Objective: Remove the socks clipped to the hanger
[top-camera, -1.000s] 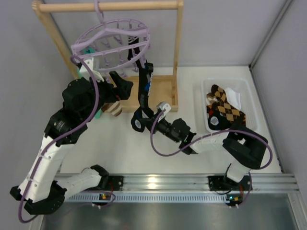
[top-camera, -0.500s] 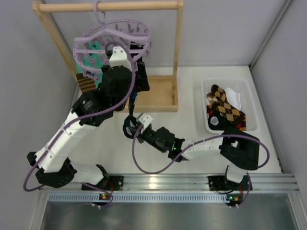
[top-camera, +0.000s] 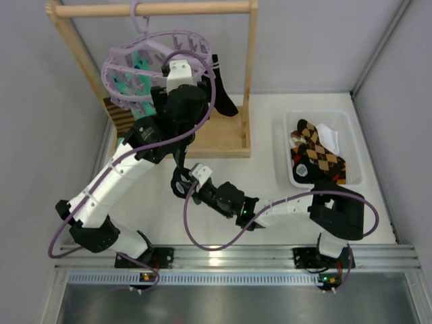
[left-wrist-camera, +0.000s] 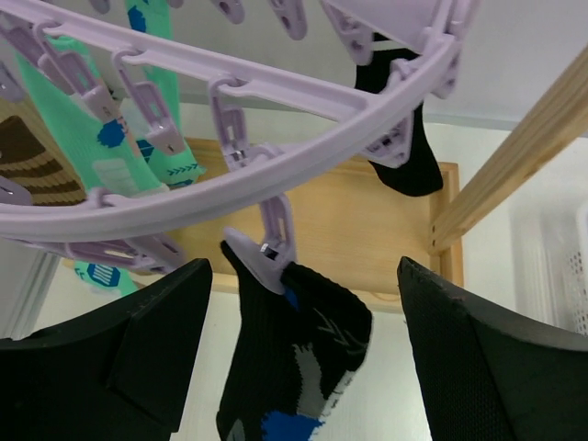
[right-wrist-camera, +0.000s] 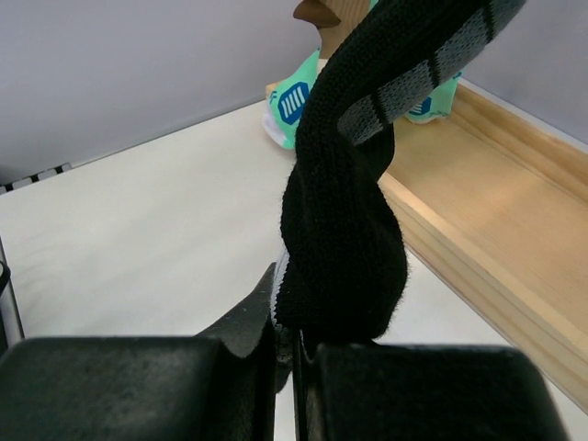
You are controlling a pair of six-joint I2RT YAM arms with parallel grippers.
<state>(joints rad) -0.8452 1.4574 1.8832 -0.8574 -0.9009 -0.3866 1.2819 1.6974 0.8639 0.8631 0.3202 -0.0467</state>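
The lilac hanger [top-camera: 154, 59] hangs tilted from the wooden rack's bar. In the left wrist view its ring [left-wrist-camera: 303, 92] crosses above. A black sock with blue-white marks [left-wrist-camera: 299, 354] hangs from a lilac clip [left-wrist-camera: 266, 253]. My left gripper [left-wrist-camera: 301, 268] is open, one finger either side of that clip and the sock's top. My right gripper [right-wrist-camera: 299, 354] is shut on the same sock's lower end [right-wrist-camera: 340, 257] and shows low in the top view [top-camera: 179, 182]. A second black sock [top-camera: 223, 94], teal socks [left-wrist-camera: 110, 138] and a brown striped sock [top-camera: 121, 116] are clipped on too.
The wooden rack has a top bar [top-camera: 169, 8], a right post [top-camera: 251, 61] and a tray-like base [top-camera: 219, 135] under the hanger. A clear bin [top-camera: 347, 125] at the right holds brown patterned socks [top-camera: 317, 152]. Walls stand close on the left and right.
My left arm swung right and up under the hanger, its open gripper now around the black sock's clip. The hanger turned and tilted. My right gripper drew the sock's end left.
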